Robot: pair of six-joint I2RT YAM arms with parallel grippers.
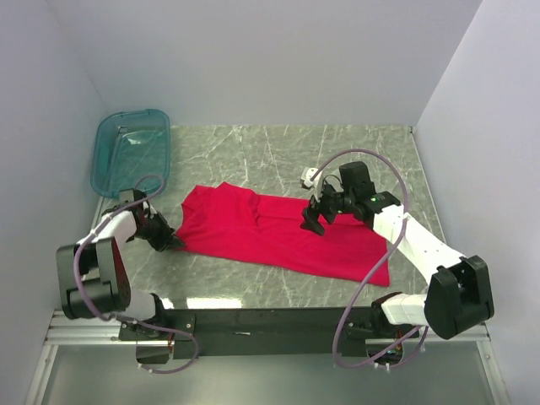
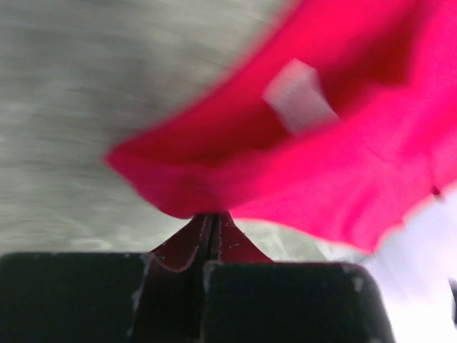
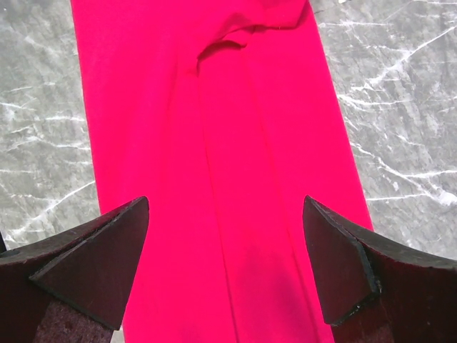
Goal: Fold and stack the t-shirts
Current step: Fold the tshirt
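One bright red t-shirt (image 1: 270, 232) lies folded into a long band across the middle of the marble table (image 1: 278, 148). At its left end my left gripper (image 1: 169, 240) is shut, pinching a fold of the red cloth. In the left wrist view the t-shirt (image 2: 321, 171) is bunched just beyond the closed left gripper (image 2: 211, 223), and a small white neck label (image 2: 300, 96) shows, blurred. My right gripper (image 1: 316, 221) hovers over the shirt's middle-right part. In the right wrist view the right gripper (image 3: 225, 214) stands wide open above the t-shirt (image 3: 214, 107), holding nothing.
A translucent teal tub (image 1: 131, 152) stands at the back left corner of the table. White walls close in the left, back and right sides. Bare marble (image 3: 400, 107) shows on both sides of the shirt.
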